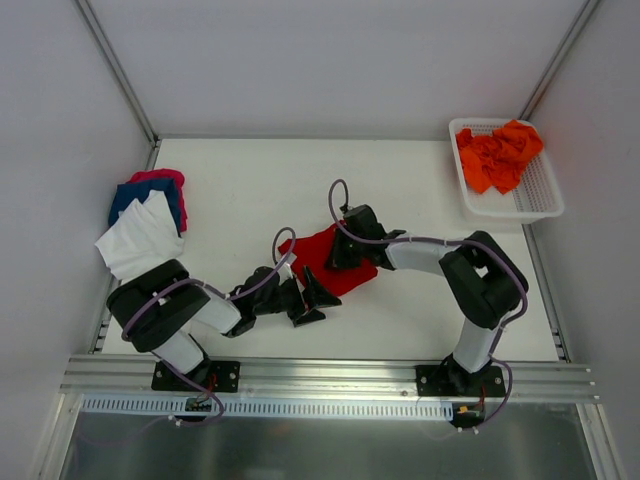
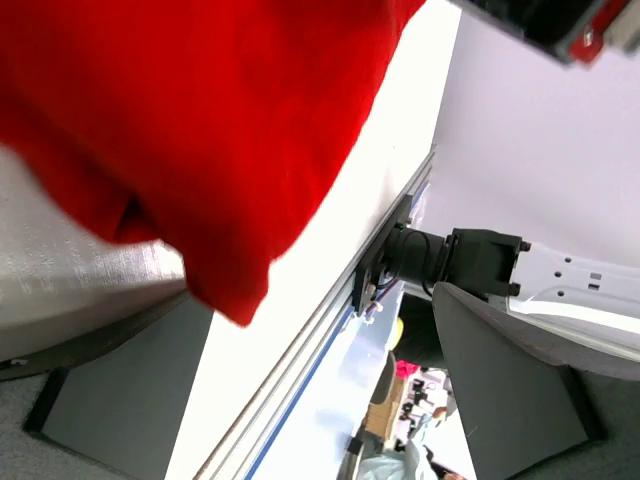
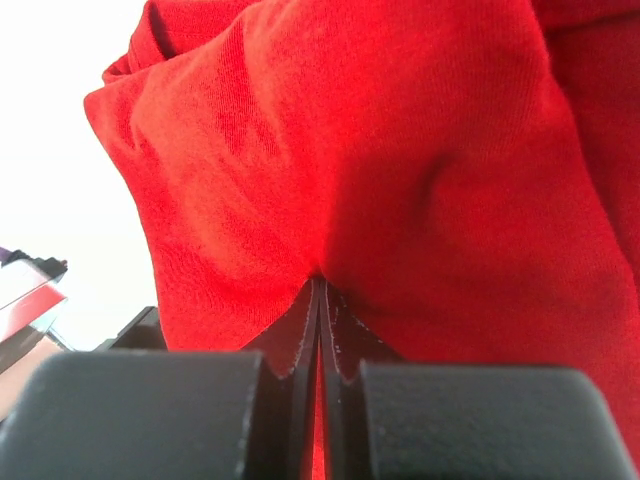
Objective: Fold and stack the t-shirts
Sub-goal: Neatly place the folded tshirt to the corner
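Right gripper [image 3: 322, 285] is clenched on a thin fold of the red tee [image 3: 350, 150], with the two jaws pressed together and cloth bulging above them. Seen from above, this gripper [image 1: 345, 250] sits over the far side of the tee [image 1: 318, 256], which lies bunched near the middle of the table [image 1: 250, 180]. Left gripper [image 1: 310, 298] is released, jaws spread wide, at the tee's near edge. Its wrist view shows red cloth hanging close in front of the open fingers [image 2: 500, 390], though whether it touches them cannot be told. Farther out, at the table's left edge, is a stack with a white tee [image 1: 140, 240] in front and blue [image 1: 135, 198] and pink [image 1: 160, 178] behind. At the far right corner a white basket [image 1: 545, 205] holds orange tees [image 1: 500, 155]. The risks appear to start at the right pinch, which takes so little cloth that a sharp pull could slip it free and drop the tee in a heap. The left jaws could close on several layers at once — or on none — because the tee is crumpled, not spread, and that would give a crooked fold. The two grippers are also near each other over one small garment, so a careless reach could knock them together or drag the tee off toward the near rail.
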Robot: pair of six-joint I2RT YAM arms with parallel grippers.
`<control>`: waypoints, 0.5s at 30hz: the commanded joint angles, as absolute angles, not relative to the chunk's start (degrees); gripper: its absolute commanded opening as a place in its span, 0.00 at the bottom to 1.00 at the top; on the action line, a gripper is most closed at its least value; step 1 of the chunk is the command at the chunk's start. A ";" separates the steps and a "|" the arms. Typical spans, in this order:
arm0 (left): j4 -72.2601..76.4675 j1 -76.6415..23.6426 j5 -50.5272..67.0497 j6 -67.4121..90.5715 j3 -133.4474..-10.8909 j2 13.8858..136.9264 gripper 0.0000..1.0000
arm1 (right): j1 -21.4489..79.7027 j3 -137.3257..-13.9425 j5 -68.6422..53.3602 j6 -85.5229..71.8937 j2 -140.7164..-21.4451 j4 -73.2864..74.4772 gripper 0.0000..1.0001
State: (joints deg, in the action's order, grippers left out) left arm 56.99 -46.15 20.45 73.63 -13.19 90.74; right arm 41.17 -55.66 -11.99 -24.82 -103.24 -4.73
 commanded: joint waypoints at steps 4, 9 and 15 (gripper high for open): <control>34.56 -46.50 10.82 65.05 -11.33 88.60 0.98 | 39.55 -52.21 -11.07 -22.50 -99.94 -1.32 0.00; 27.25 -46.58 7.21 63.90 -13.09 85.43 0.98 | 39.64 -50.10 -10.81 -22.50 -98.09 -1.32 0.00; 22.51 -46.58 0.37 65.91 -14.76 85.52 0.98 | 40.08 -47.20 -9.41 -22.59 -93.26 -0.97 0.01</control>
